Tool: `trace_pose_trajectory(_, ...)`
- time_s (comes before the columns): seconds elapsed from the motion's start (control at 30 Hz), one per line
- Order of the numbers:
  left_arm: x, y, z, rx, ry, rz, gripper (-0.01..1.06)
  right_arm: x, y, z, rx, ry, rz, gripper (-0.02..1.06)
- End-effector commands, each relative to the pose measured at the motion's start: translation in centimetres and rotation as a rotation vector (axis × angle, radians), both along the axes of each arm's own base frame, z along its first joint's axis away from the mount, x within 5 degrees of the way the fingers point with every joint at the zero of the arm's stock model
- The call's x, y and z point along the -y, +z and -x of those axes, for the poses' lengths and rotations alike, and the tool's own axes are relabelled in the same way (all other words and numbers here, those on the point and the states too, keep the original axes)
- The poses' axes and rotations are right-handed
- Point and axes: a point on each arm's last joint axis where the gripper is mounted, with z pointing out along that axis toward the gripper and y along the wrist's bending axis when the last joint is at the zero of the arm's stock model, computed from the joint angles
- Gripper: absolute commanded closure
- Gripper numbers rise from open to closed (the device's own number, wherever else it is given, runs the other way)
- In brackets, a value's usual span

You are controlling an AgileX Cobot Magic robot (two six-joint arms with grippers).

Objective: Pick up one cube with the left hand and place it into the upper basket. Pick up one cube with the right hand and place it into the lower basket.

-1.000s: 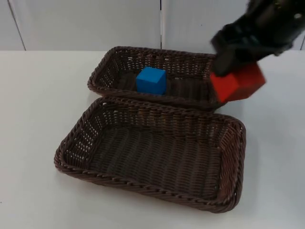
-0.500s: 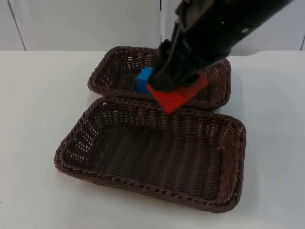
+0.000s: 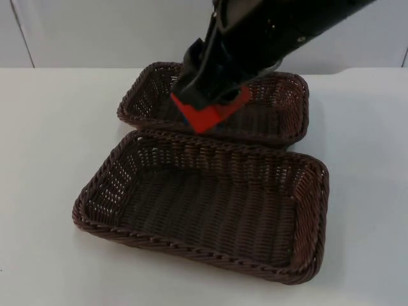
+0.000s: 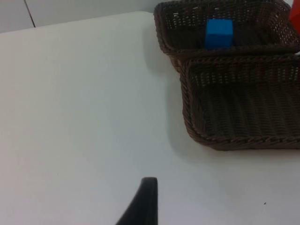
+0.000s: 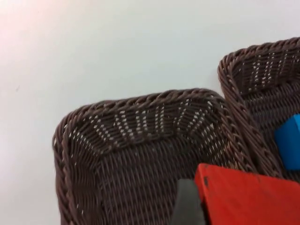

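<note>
We see the right gripper (image 3: 207, 105) clenched on the red cube (image 3: 210, 112), held in the air over the near edge of the upper basket (image 3: 290, 118), just above the far rim of the lower basket (image 3: 102, 185). 1 blue cube (image 4: 219, 33) sits inside the upper basket. The left gripper (image 4: 143, 206) waits over the bare white table (image 4: 79, 117); we cannot tell its state.
</note>
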Motion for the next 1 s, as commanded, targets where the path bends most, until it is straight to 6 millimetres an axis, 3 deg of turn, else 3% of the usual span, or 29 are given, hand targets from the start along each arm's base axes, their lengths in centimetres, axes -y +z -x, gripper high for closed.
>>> trace_pose_trajectory(0.0, 0.0, -0.2, 0.0, -0.006, -0.006, 0.005, 0.17, -0.6, -0.4, -0.3, 0.025, -0.003, -0.029, 1.05)
trace_pose_trajectory(0.17, 0.0, -0.2, 0.0, -0.006, -0.005, 0.003, 0.17, -1.5, -2.6, -1.1, -0.014, -0.049, -0.072, 1.05)
trace_pose_trajectory(0.27, 0.0, -0.2, 0.0, -0.006, -0.005, 0.003, 0.17, -2.3, -5.0, -1.9, -0.05, -0.095, -0.099, 1.05)
trace_pose_trajectory(0.67, 0.0, -0.2, 0.0, -0.006, -0.005, 0.003, 0.17, -3.1, -12.3, -3.1, -0.099, -0.123, -0.022, 1.05)
trace_pose_trajectory(0.9, 0.0, -0.2, 0.0, -0.006, -0.005, 0.003, 0.17, -3.1, -13.7, -3.0, -0.137, -0.136, -0.001, 1.04)
trace_pose_trajectory(0.97, 0.0, -0.2, 0.0, -0.006, -0.005, 0.003, 0.17, -3.1, -13.7, -3.0, -0.139, -0.136, 0.0, 0.99)
